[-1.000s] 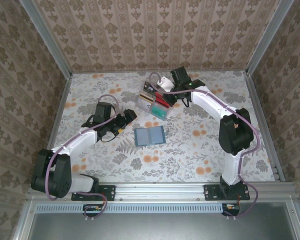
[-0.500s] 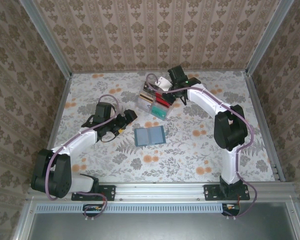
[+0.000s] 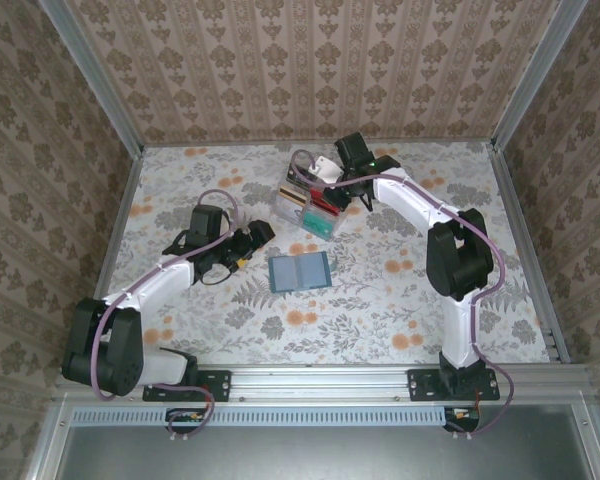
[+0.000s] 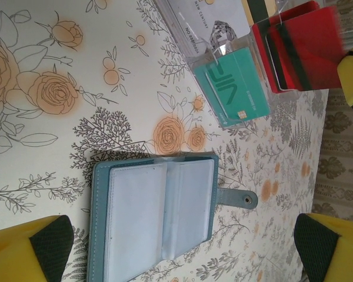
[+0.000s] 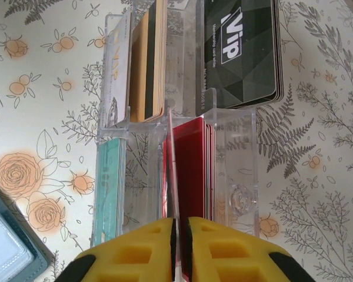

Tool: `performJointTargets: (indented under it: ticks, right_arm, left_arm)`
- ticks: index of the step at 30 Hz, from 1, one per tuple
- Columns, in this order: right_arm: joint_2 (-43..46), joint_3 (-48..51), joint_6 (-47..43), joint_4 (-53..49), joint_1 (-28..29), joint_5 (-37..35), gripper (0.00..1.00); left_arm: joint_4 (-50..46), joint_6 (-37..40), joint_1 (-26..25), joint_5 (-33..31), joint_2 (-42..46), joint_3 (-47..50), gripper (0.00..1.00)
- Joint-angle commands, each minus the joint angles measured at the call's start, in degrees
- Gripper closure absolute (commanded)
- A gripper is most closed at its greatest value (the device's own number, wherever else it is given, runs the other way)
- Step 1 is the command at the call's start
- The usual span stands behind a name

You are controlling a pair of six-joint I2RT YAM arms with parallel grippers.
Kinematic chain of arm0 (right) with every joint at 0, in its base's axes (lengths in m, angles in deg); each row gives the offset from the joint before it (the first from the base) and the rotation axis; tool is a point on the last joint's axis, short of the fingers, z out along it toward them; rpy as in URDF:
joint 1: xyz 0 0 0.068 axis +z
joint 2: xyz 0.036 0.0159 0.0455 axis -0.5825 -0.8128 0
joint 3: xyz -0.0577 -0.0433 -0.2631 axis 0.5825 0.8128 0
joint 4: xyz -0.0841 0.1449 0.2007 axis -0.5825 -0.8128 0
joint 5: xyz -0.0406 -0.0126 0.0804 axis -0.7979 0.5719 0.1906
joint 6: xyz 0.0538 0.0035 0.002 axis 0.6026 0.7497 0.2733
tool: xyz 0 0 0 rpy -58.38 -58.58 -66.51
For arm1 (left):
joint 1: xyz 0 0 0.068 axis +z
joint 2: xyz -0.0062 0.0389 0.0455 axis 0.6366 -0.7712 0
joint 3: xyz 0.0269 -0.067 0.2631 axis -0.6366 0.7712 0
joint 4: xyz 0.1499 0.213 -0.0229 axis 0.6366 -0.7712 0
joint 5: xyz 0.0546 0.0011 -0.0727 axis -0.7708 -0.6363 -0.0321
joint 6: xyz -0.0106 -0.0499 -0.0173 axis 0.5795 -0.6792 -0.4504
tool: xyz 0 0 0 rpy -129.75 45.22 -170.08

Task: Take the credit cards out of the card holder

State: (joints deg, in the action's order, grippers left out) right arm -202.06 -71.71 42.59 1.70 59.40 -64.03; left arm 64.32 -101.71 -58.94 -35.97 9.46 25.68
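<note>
Right gripper (image 5: 179, 228) leftward (around red card (image 5: 172, 176))

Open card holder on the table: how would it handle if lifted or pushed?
Probably floppy: the card holder is two soft-looking panels hinged like a book, so lifting one edge likely folds it. Lying flat, it should slide, not tip.

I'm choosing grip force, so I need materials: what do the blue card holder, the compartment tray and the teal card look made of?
The card holder looks like soft matte faux leather or fabric, without shine, with cloudy clear-plastic sleeves inside. The tray appears to be rigid transparent plastic: see-through walls with glints. The teal card seems to be smooth hard plastic, thin and flat.
</note>
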Motion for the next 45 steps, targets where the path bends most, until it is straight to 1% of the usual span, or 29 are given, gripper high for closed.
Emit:
performJointTargets:
  ticks: [1,6,8,9,10,12,14,16,18,21,24,28,32,37,39,43,44,45]
  right_arm:
    - [-1.01,-0.22,1.04,0.80,0.10,0.26,0.78]
    - [1.99,0.62,4.46,1.72,0.12,1.07,0.72]
    - [3.80,1.18,7.23,3.37,0.10,1.01,0.66]
    - [4.78,1.47,9.24,3.46,0.19,0.83,0.61]
    - [5.94,2.18,11.61,3.68,0.49,0.08,0.55]
    - [8.25,4.27,16.05,4.20,1.27,-1.00,0.46]
    - [10.77,7.68,22.58,5.88,2.50,-0.25,0.42]
    - [14.40,13.49,29.85,10.03,4.30,1.56,0.37]
    - [16.86,17.78,35.92,12.85,6.37,1.55,0.34]
    - [18.33,21.72,45.07,14.00,8.96,2.17,0.32]
    - [17.95,24.51,51.92,13.50,11.74,2.68,0.32]
    - [15.57,26.74,57.74,11.25,15.12,1.45,0.32]
    - [13.09,29.39,63.11,11.52,15.87,1.03,0.33]
    - [9.83,29.65,64.84,11.08,15.98,2.50,0.37]
    - [8.98,29.45,64.80,10.55,16.00,1.99,0.37]
    - [7.23,28.21,63.55,8.75,16.04,2.06,0.39]
    - [7.01,28.01,63.22,8.38,16.05,2.11,0.40]
    - [6.74,27.96,63.11,8.17,16.04,2.13,0.40]
  left_arm:
    - [0.23,1.71,0.33,1.40,0.62,0.67,0.00]
    - [0.03,1.89,0.59,1.34,0.88,0.80,0.00]
    - [-0.29,1.98,0.71,1.11,0.97,0.85,0.00]
    - [-0.60,2.06,0.84,0.86,1.05,0.87,0.00]
    - [-1.05,2.22,0.92,0.41,1.19,0.94,0.00]
    - [-2.08,2.42,1.04,-0.69,1.53,1.11,0.00]
    - [-2.75,2.51,1.30,-1.73,1.99,1.58,0.00]
    - [-3.23,2.42,1.63,-2.71,2.50,2.24,0.00]
    - [-3.89,2.38,2.09,-3.56,3.07,2.86,0.00]
    - [-4.90,2.85,2.65,-4.00,4.03,3.46,0.01]
    - [-6.19,3.72,2.88,-4.21,4.74,3.41,0.05]
    - [-6.81,4.17,2.76,-3.85,5.24,3.40,0.16]
    - [-7.34,4.68,1.56,-3.43,4.70,2.88,0.28]
    - [-8.07,4.99,-1.76,-3.51,1.14,0.65,0.41]
    - [-7.49,4.81,-3.26,-3.47,-0.72,-0.16,0.47]
    - [-9.67,3.65,-6.34,-5.83,-4.46,-2.48,0.50]
    - [-9.90,3.35,-6.38,-6.67,-4.96,-2.53,0.52]
    - [-9.33,3.00,-7.96,-7.02,-5.51,-2.47,0.53]
